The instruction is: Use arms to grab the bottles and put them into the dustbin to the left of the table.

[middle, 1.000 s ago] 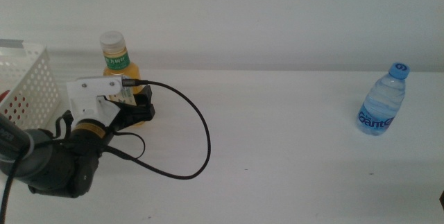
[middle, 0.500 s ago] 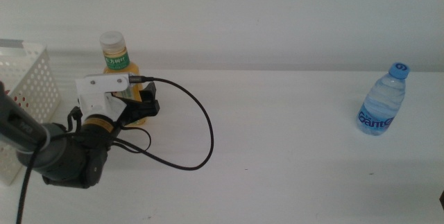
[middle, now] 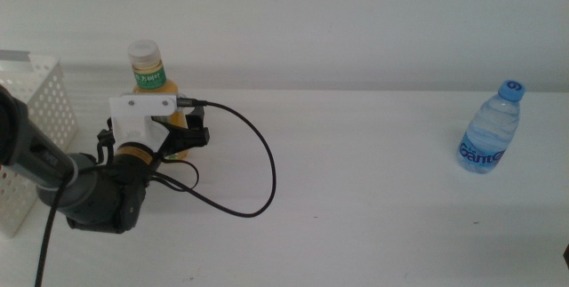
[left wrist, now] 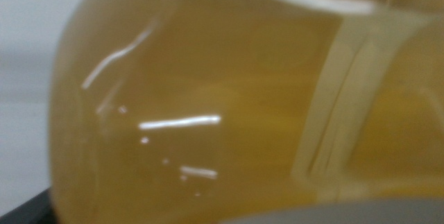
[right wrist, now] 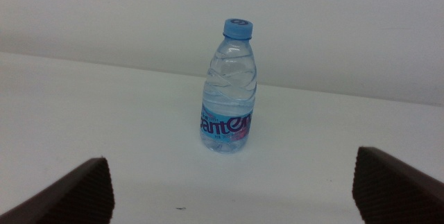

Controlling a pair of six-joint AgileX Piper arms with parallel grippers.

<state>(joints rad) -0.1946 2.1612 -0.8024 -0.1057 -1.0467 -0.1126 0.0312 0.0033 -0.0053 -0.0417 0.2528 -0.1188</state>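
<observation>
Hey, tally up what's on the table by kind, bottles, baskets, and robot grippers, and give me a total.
Bottles: 2, the amber tea bottle and the clear water bottle
Baskets: 1, the white perforated basket
Grippers: 2, the left gripper at the tea bottle, the right gripper facing the water bottle
Total: 5

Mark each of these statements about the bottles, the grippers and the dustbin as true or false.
1. The tea bottle stands upright. True.
2. The water bottle lies inside the dustbin. False: it stands on the table, far right.
3. The left gripper is at the tea bottle's base. True.
4. The right gripper holds the water bottle. False: its jaws are open, short of it.
5. The water bottle's cap is red. False: blue.
</observation>
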